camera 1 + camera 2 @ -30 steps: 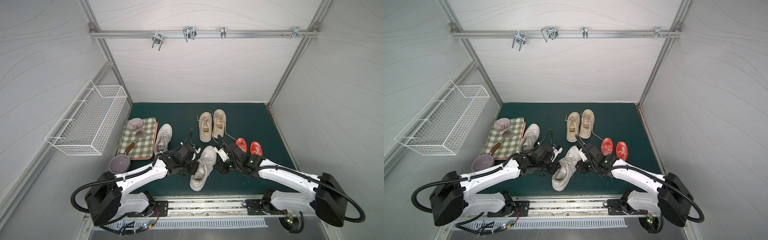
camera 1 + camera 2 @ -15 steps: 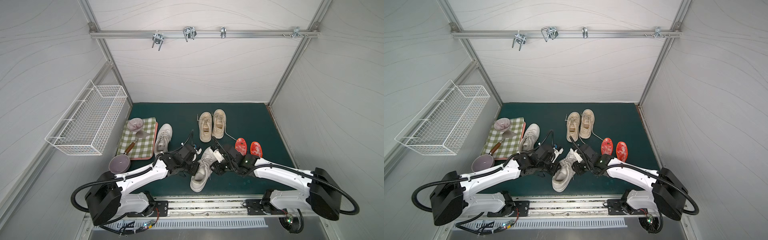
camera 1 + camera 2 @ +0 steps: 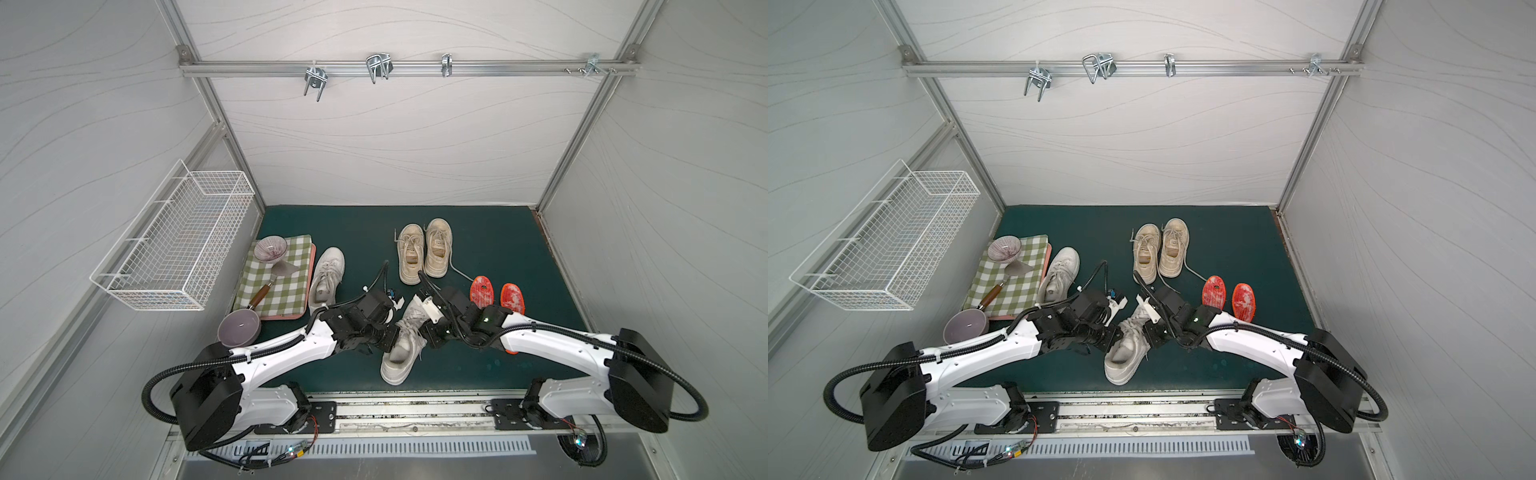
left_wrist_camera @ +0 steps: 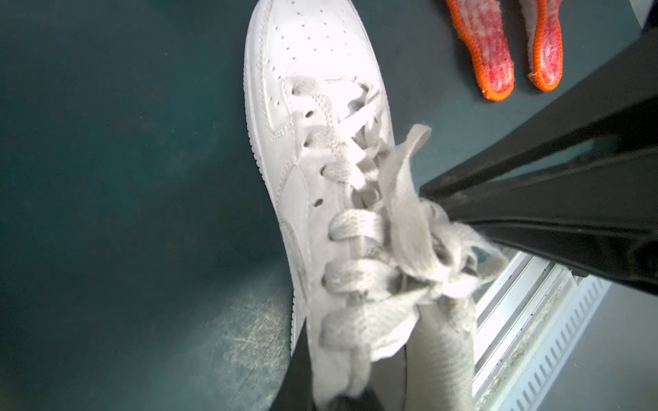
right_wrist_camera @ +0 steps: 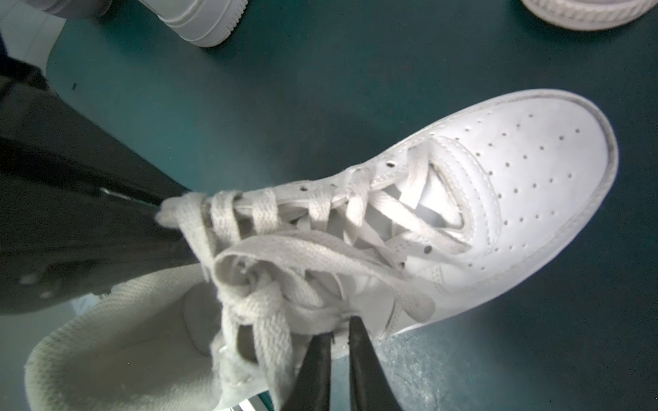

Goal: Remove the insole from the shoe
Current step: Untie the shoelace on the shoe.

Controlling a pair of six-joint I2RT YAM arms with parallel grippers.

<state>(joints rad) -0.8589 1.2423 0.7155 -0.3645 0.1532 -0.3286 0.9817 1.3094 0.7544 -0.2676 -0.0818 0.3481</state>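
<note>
Shoe (image 3: 398, 360): a white lace-up sneaker on the green bench (image 3: 498, 249), at 6 o'clock from the bench's middle and close to the front rail. In both top views its toe points to 1 o'clock and its open heel to 7 o'clock. The laces sit in a loose bunch over the tongue. Inside the opening only pale lining shows, and the insole cannot be told apart from it.

The left gripper (image 3: 394, 335) reaches in from 9 o'clock. In the left wrist view its fingers (image 4: 297, 370) are closed on the lace-side edge of the upper near the collar. The right gripper (image 3: 427, 332) reaches in from 3 o'clock. In the right wrist view its fingers (image 5: 361, 359) stand almost together, pinching the opposite edge of the upper under the bunched laces.

At 10 o'clock from the shoe a second white sneaker (image 3: 328, 274) lies just beside a pink tray (image 3: 312, 270) covered by a checked cloth (image 3: 286, 291). A striped bowl (image 3: 270, 249) and a spatula (image 3: 258, 297) with a wooden handle rest on the cloth. A purple bowl (image 3: 240, 328) stands at 9 o'clock, by the tray's near corner. At 12 o'clock a pair of beige sneakers (image 3: 424, 251) stands side by side. At 2 o'clock two red insoles (image 3: 482, 291) lie flat, partly behind the right arm. A white wire basket (image 3: 174, 237) hangs on the wall further out at 10 o'clock.
</note>
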